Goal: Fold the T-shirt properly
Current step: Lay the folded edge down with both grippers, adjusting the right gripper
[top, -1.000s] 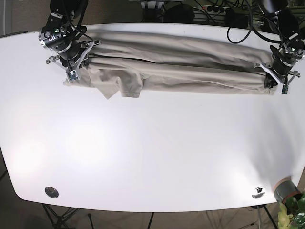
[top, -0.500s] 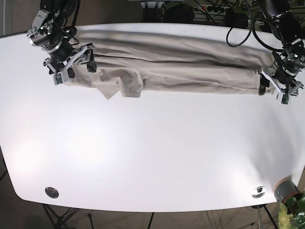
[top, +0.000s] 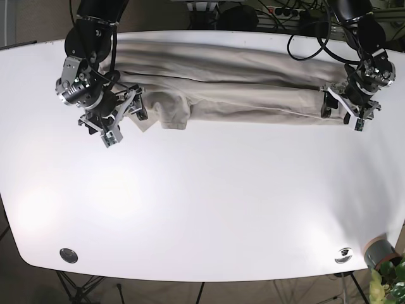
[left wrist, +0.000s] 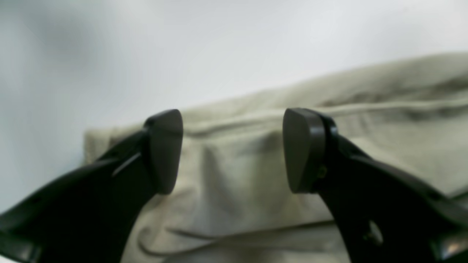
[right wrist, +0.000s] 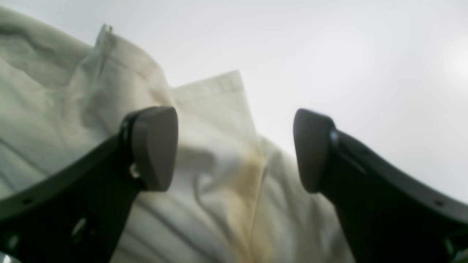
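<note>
A beige T-shirt [top: 240,85], folded lengthwise into a long band, lies across the far side of the white table [top: 209,202]. My right gripper [top: 123,125] is open above the shirt's left end, next to the sleeve flap [top: 172,114]. In the right wrist view its fingers [right wrist: 153,146] spread wide over creased fabric [right wrist: 226,182], with nothing held between them. My left gripper [top: 342,114] is open over the shirt's right end. From the left wrist view, the hem end [left wrist: 234,175] lies beyond the open fingers [left wrist: 303,149], ungripped.
A grey cylinder [top: 380,252] and green plant leaves [top: 389,282] sit at the front right corner. Round metal fittings [top: 68,255] [top: 343,254] are set near the front edge. Cables and equipment [top: 278,16] crowd the space behind the table's far edge.
Both grippers have come off the shirt's ends and stand open. The right gripper swung toward the front and right; the left gripper shifted inward along the shirt.
</note>
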Controlling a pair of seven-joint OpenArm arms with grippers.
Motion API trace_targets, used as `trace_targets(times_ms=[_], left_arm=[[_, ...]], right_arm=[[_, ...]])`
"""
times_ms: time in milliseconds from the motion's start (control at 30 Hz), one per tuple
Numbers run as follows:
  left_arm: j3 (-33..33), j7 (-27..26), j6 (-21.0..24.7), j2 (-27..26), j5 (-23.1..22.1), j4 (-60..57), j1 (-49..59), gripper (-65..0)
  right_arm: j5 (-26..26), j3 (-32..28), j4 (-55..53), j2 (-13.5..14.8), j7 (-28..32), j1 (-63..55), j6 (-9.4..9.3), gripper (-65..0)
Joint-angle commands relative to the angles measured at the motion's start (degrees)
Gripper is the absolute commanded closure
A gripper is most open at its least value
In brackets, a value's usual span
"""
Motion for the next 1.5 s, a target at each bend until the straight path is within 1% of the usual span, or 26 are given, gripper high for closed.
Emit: trace_targets(times_ms=[0,167,367,400,467,500,533,567,633,733,833,933,1000,1133,1267,1367,1467], left_arm=[[-0.82,-1.05,0.16,-1.55,-0.55,-1.95,-0.48,-39.2],[-0.91,-1.14,0.16,-2.43,-0.64,-5.82,-0.48,-39.0],[-1.00,-1.14,0.16,-2.78,-0.72,-7.84,-0.57,-39.0],[-1.00,-1.14,0.16,-2.78,-0.72,-7.84,-0.48,-39.0],[-1.00,-1.14,0.16,-2.70,-0.72,-7.93,-0.48,-39.0],[-1.00,-1.14,0.16,-2.70,-0.72,-7.93,-0.48,-39.0],[-1.00,-1.14,0.16,-2.61,-0.72,-7.93,-0.48,-39.0],[-1.00,-1.14,0.16,-2.61,-0.72,-7.93,-0.48,-39.0],[-1.00,-1.14,0.16,-2.52,-0.72,-7.93,-0.48,-39.0],[-1.00,-1.14,0.16,-2.52,-0.72,-7.93,-0.48,-39.0],[-1.00,-1.14,0.16,-2.61,-0.72,-7.93,-0.48,-39.0],[-1.00,-1.14,0.16,-2.61,-0.72,-7.93,-0.57,-39.0],[-0.91,-1.14,0.16,-2.61,-0.72,-7.93,-0.57,-39.0],[-0.91,-1.14,0.16,-2.61,-0.64,-7.93,-0.57,-39.0],[-0.91,-1.14,0.16,-2.61,-0.64,-8.02,-0.57,-39.0],[-0.82,-1.14,0.16,-2.52,-0.64,-8.02,-0.57,-39.0],[-0.65,-1.14,0.25,-2.52,-0.64,-8.02,-0.57,-39.0]], right_arm=[[-0.51,-0.01,-3.32,0.30,1.11,2.67,0.06,-47.2],[-1.13,-0.10,-9.47,0.30,1.28,6.01,0.06,-47.2],[-1.13,-4.23,-11.76,0.13,1.37,6.63,0.06,-46.9],[-1.13,-5.03,-11.76,0.04,1.37,6.63,0.06,-46.0],[-1.13,-5.99,-12.28,-0.05,1.46,6.63,0.06,-41.9],[-1.13,-6.26,-12.99,-0.14,1.72,6.63,0.06,-38.4],[-1.13,-6.34,-13.60,-0.14,2.51,6.72,0.06,-33.3],[-1.13,-6.34,-13.95,-0.14,3.04,6.72,0.06,-30.1],[-1.13,-6.26,-15.36,-0.14,4.71,6.81,0.06,-20.3],[-1.13,-6.17,-17.29,-0.05,5.68,7.16,0.06,-10.1],[-0.51,-5.90,-16.24,0.13,5.77,7.07,0.06,-2.4],[-0.51,-4.15,-11.32,-0.05,5.33,6.45,0.06,-2.4],[-0.51,-3.36,-7.10,-0.14,3.39,4.96,0.06,-2.4],[-0.51,-3.09,0.73,-0.22,-0.65,2.85,0.06,-2.2],[-0.43,-3.09,8.55,-0.22,-2.32,-0.75,0.06,-2.1],[-0.43,-3.09,12.77,-1.63,-3.03,-3.48,0.06,-2.1],[-0.51,-0.72,14.35,-3.21,-3.73,-5.94,0.06,-2.1]])
